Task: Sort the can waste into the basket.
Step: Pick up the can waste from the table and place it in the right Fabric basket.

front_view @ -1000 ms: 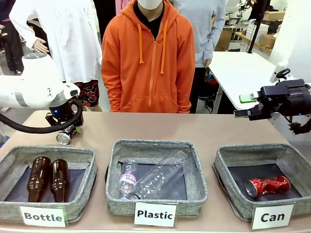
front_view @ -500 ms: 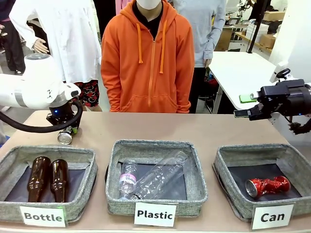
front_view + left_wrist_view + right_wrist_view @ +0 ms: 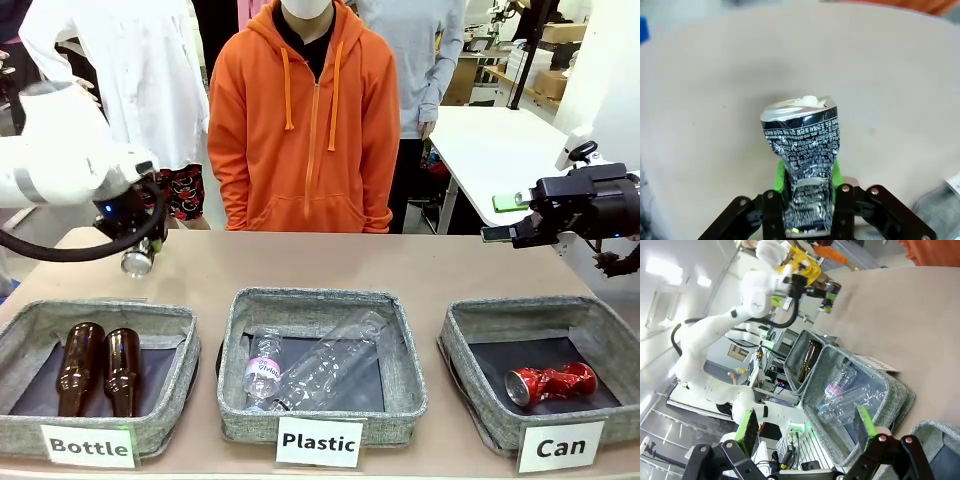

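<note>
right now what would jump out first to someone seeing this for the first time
The left hand grips a crumpled black-and-silver can above the tabletop, at the table's far left in the front view. Three grey baskets line the near edge, labelled Bottle, Plastic and Can; the Can basket on the right holds a crushed red can. A person in an orange hoodie stands at the far side.

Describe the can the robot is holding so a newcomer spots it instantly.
Find the white left arm above the table's far left corner, behind the Bottle basket. The left gripper clamps a dented black can with white print and a silver end, unlike the red can.
</note>
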Robot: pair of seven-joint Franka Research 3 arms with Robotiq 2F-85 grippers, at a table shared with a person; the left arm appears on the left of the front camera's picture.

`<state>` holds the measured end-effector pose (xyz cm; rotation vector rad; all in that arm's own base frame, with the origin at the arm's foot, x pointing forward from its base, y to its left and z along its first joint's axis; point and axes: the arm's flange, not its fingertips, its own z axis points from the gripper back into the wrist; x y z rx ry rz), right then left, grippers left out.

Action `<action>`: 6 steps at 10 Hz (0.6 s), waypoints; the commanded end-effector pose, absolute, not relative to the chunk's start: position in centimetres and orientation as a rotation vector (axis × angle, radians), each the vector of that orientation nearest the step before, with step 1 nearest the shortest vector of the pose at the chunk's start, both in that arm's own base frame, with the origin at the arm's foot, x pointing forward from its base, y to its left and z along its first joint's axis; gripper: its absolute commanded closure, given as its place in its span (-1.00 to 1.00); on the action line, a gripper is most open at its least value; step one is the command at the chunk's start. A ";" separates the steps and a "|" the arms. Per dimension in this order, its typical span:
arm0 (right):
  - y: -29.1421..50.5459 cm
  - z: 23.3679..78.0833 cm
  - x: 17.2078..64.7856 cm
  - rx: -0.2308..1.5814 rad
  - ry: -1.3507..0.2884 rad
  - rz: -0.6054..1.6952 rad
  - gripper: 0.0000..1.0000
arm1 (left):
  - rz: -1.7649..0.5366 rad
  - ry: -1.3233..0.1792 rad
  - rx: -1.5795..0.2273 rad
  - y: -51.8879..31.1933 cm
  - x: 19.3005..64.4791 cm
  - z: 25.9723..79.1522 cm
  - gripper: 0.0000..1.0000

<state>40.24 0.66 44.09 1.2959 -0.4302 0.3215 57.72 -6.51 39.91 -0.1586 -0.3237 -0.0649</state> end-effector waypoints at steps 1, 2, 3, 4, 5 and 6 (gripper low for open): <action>0.3 44.4 40.3 1.296 -0.422 0.333 -1.00 | -0.160 -0.278 -0.308 -3.5 51.9 44.4 1.00; 0.3 44.4 40.3 1.296 -0.422 0.333 -1.00 | -0.230 -0.217 -0.328 -2.9 49.0 45.3 0.79; 0.3 44.4 40.3 1.296 -0.422 0.333 -1.00 | -0.326 -0.241 -0.368 -2.3 45.8 45.7 0.79; 0.3 44.4 40.3 1.296 -0.422 0.333 -1.00 | -0.447 -0.332 -0.418 -1.8 41.2 45.3 0.79; 0.3 44.4 40.3 1.296 -0.422 0.333 -1.00 | -0.552 -0.430 -0.443 -1.3 37.5 44.7 0.79; 0.3 44.4 40.3 1.296 -0.422 0.333 -1.00 | -0.563 -0.561 -0.495 -0.9 35.4 44.5 0.79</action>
